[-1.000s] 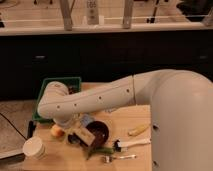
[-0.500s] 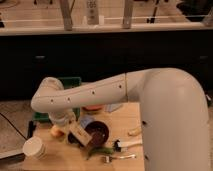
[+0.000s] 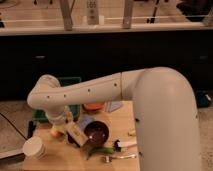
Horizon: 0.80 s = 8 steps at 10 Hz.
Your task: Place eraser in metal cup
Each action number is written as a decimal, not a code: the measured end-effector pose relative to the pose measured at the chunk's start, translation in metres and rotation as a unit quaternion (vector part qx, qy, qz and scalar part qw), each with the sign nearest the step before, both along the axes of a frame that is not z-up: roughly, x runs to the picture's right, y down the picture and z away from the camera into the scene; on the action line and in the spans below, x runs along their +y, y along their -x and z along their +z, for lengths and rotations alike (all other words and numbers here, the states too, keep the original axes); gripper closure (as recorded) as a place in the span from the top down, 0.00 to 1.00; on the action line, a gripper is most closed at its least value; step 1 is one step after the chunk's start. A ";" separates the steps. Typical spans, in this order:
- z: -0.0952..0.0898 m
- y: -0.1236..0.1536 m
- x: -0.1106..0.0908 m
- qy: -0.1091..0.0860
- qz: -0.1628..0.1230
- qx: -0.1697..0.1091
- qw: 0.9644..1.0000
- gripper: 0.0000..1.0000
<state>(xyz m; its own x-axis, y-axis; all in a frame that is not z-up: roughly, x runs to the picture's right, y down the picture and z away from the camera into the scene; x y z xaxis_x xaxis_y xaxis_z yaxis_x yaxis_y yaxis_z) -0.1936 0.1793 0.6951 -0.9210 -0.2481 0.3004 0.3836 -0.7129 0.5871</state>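
Note:
My gripper (image 3: 75, 134) hangs from the white arm (image 3: 90, 92) low over the wooden table (image 3: 60, 159). It is just left of the dark brown bowl (image 3: 97, 133) and right of a small orange fruit (image 3: 55, 133). The metal cup does not show; it may be hidden behind my gripper or arm. I cannot make out the eraser as a separate thing. A tall white paper cup (image 3: 34, 147) stands at the table's front left, apart from my gripper.
A green bin (image 3: 70, 82) sits at the back left behind the arm. An orange object (image 3: 93, 106) and a pale blue object (image 3: 113, 106) lie at the back. A green pepper (image 3: 100, 150), a white-handled tool (image 3: 125, 144) and a fork (image 3: 120, 157) lie at the front.
The arm's elbow has swung further left and the forearm now stretches across the view. The gripper has stayed low beside the brown bowl, shifting slightly.

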 end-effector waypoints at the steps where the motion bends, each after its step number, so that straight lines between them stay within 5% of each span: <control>1: 0.000 0.001 0.000 0.001 0.000 0.001 1.000 0.01; 8: 0.005 0.001 0.003 0.015 0.012 0.010 1.000 0.70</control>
<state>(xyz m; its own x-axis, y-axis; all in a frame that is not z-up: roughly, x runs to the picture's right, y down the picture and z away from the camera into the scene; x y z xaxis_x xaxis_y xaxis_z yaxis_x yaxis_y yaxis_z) -0.1947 0.1822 0.7006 -0.9085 -0.2613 0.3262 0.4125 -0.6859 0.5995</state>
